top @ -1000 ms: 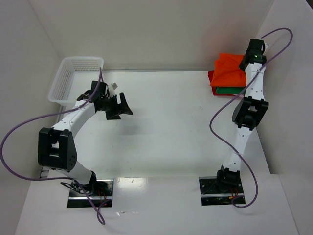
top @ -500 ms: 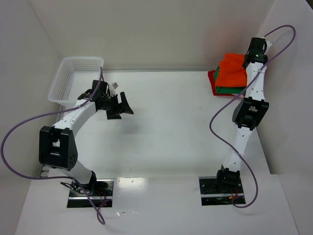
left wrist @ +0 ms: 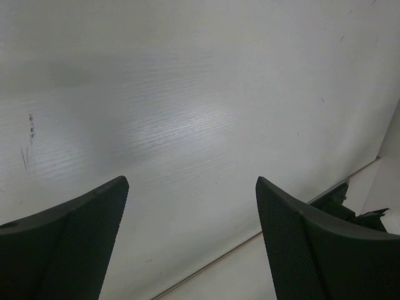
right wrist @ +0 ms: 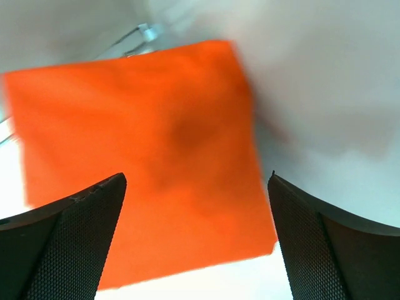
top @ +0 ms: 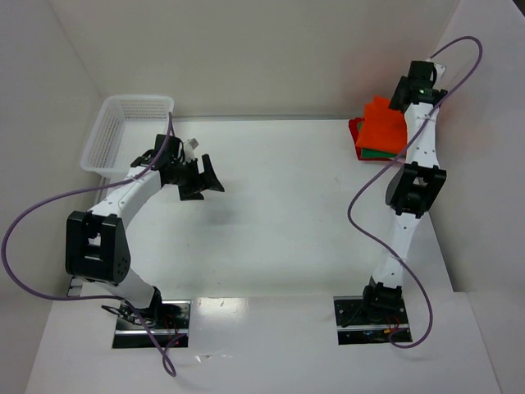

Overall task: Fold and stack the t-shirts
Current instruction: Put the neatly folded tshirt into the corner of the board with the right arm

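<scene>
The right claw (right wrist: 195, 181) hangs with its jaws wide apart and nothing between them. It is directly over the bright orange cloth t-shirt (right wrist: 144, 156), which lies below as a flat folded square. In the top view the orange shirt (top: 382, 127) tops a pile at the far right corner of the white bench (top: 287, 222), close to the wall. A green folded shirt (top: 379, 153) shows at the pile's near edge and a red one (top: 354, 131) at its left edge. I cannot make out a pale pink one.

The step in hand looks like reaching to grip the top shirt: the orange shirt is set on the pile and the claw is free of it. The next move likely calls for lowering the claw over the pile to take hold of the orange shirt.

The left claw (left wrist: 190, 181) is also spread and holds nothing, hovering over bare bench left of centre, well apart from the pile.

The white plastic mesh basket (top: 139, 99) stands at the far left corner. No shirt shows inside it from above.
</scene>
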Controlling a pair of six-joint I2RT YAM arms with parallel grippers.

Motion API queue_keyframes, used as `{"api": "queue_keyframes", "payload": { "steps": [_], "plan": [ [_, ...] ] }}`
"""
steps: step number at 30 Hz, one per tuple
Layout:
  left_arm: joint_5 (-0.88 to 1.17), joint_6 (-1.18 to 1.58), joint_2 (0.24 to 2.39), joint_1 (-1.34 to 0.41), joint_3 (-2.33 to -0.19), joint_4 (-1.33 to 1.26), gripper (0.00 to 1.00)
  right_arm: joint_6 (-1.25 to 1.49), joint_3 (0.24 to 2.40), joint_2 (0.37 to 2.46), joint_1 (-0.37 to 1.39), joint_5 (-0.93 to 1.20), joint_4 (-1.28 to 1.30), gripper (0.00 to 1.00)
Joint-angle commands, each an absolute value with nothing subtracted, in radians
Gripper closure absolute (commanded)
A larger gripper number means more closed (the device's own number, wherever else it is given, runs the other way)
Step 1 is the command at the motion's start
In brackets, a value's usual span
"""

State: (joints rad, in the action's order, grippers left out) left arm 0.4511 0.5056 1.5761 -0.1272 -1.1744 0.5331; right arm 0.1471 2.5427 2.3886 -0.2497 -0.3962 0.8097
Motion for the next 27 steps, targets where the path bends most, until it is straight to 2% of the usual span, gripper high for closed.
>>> {"api": "queue_keyframes", "payload": {
  "steps": [1, 5, 15, 26, 27],
  "plan": [
    [0.474, 0.523, 1.542, -0.13, -1.192, 0.538, 0.1, 0.126, 2.527, 2.226, -0.17, -0.396, 0.77, 0.0],
    [0.492, 0.523, 1.502, -0.13, -1.192, 0.529, 0.1, 0.126, 2.406, 2.119, -0.114, -0.373, 0.711, 0.0],
    [0.453, 0.45, 1.348, -0.13, -1.261, 0.563, 0.1, 0.219, 1.798, 1.82, -0.04, -0.37, 0.545, 0.0],
    [0.358, 0.4, 1.198, -0.13, -1.301, 0.508, 0.02, 0.377, 1.537, 1.462, -0.04, -0.264, 0.555, 0.0],
    [0.357, 0.391, 1.187, -0.13, -1.301, 0.508, 0.02, 0.391, 1.466, 1.425, -0.04, -0.255, 0.531, 0.0]
  ]
}}
